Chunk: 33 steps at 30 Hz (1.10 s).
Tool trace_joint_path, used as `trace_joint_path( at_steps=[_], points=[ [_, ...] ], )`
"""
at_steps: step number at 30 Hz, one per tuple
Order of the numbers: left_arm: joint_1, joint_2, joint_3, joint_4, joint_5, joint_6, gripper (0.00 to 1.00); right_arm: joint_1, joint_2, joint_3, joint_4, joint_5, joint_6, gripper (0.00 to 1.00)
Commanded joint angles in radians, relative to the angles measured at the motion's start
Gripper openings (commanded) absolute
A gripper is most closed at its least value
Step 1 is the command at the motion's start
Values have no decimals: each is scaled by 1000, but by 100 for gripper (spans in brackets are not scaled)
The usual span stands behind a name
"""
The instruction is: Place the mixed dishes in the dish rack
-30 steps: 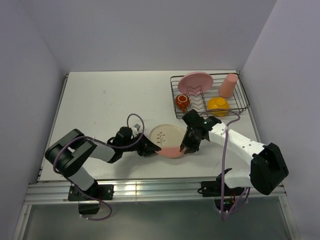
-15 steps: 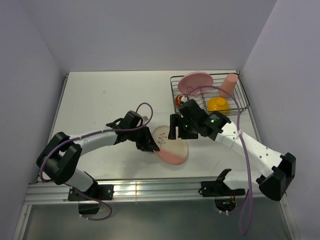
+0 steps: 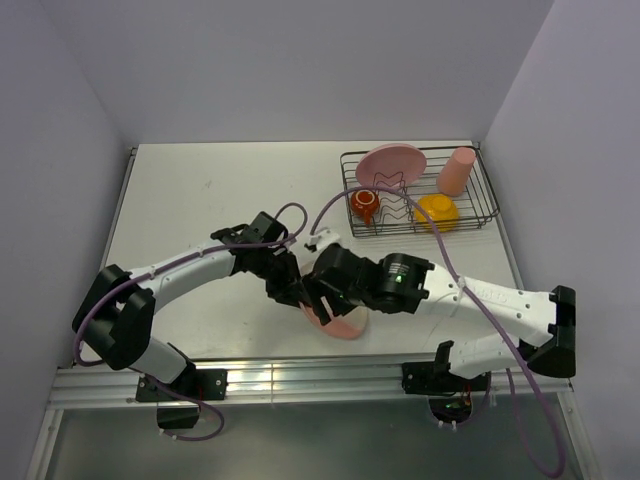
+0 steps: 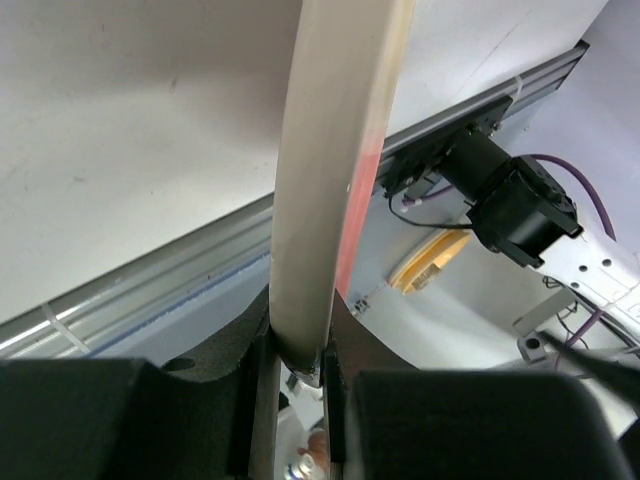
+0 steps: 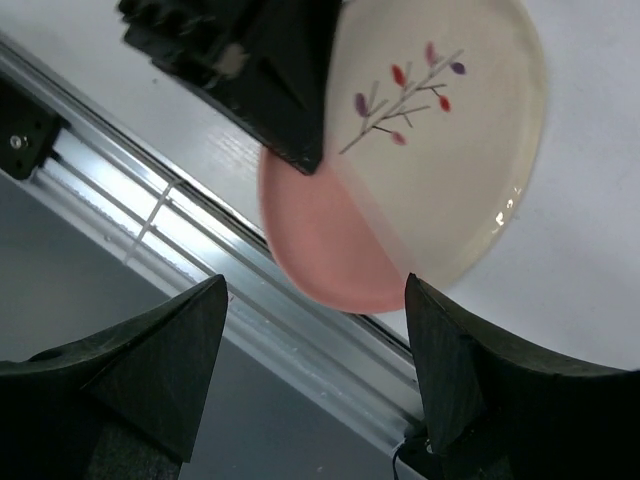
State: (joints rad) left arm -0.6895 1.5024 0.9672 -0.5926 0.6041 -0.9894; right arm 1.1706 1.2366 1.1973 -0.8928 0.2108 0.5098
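One white counter [image 3: 200, 200] is seen, the wire rack [image 3: 420, 232] at its far right corner already loaded with four dishes [image 3: 437, 208]. The cream plate [image 5: 430, 130] is held tilted near the front edge, its rim clamped by the left fingers [image 5: 285, 100]. The right fingers [image 5: 150, 360] are spread wide beside it, empty. A firm rim hold should be secured before release, and the plate kept on edge for a slot.

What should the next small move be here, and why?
Probably the right pincer should ease forward onto the free rim of the cream plate. The left pincer clamps the plate's rim, holding it tilted up off the table, while the right pincer is open, facing the plate and not touching it.
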Motion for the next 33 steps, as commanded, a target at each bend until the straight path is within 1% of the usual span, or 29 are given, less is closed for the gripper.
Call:
trace_joint_path(
  at_steps=[1,2,6,9,13,15,18,19,25,27,28,30,31,33],
  points=[
    [14,-24,51,-23,97,-32,0,86,55,74,-6,117,-31,79],
    [19,-25,54,-18,109,-41,0,125,67,85,-9,139,-37,79],
    [47,-45,61,19,173,-101,0,188,129,123,-34,171,-34,79],
    [62,-60,68,33,189,-143,0,227,149,124,-34,182,-34,79],
    [73,-76,71,66,223,-202,0,242,195,114,-46,205,-37,78],
    [71,-87,76,79,233,-213,0,245,218,114,-57,242,-34,78],
    [76,-102,76,83,250,-227,0,245,282,120,-77,320,-28,77],
    [80,-106,77,82,253,-230,0,247,291,120,-77,363,-25,77],
    [93,-140,59,53,276,-218,0,245,353,131,-74,490,-39,74],
    [96,-143,65,25,275,-204,0,247,354,117,-60,544,-66,70],
    [99,-146,64,25,276,-203,0,247,351,113,-58,565,-70,63],
    [100,-151,48,34,283,-210,0,247,340,97,-55,617,-82,54],
    [102,-154,41,48,284,-219,0,248,336,94,-58,634,-79,41],
    [102,-159,34,57,286,-229,0,250,325,91,-58,654,-79,26]
  ],
)
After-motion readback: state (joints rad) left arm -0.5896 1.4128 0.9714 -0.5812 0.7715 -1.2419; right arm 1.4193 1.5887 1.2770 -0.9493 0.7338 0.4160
